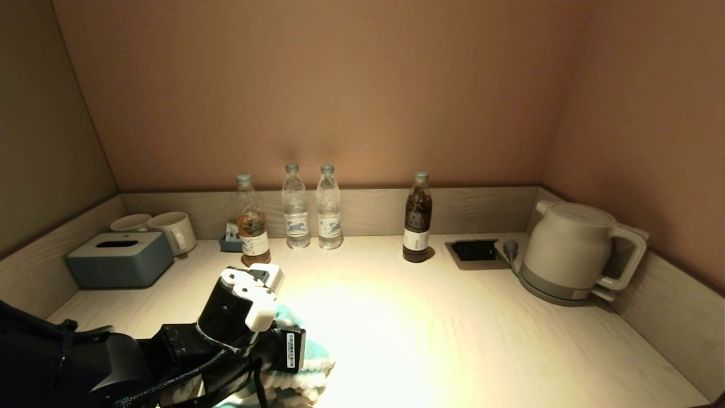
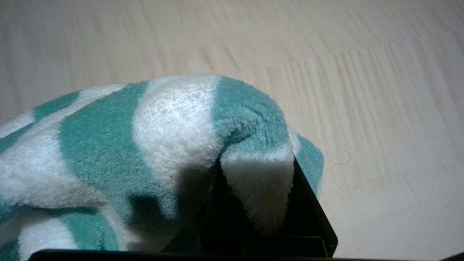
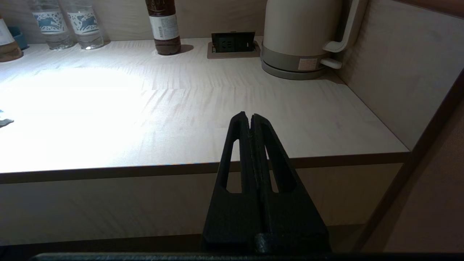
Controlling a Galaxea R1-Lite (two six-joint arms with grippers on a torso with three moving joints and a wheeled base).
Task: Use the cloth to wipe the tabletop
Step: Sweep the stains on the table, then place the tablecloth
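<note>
Cloth, teal-and-white striped terry, lies bunched at the near left of the tabletop, held in the raised left gripper. In the left wrist view a white fold of it is drawn up between the dark fingers, so the left gripper is clenched on the cloth and appears to hold it above the wood. From the robot's seat the cloth sits at about 7 o'clock on the counter; its bulk seems to trail back toward the near edge, though the arm hides most of it.

Open counter spreads from the cloth toward 12 and 3 o'clock, so a sweep that way looks free for a good stretch. Beyond it, along the back rim, stand a tea bottle nearest the gripper at 11 o'clock, two water bottles, and a dark bottle. A grey-blue tissue box and two mugs sit at 10 o'clock. A black recess and a kettle occupy 2 o'clock.

The right gripper waits off the front edge, fingers pressed together on nothing, well apart from the cloth.
</note>
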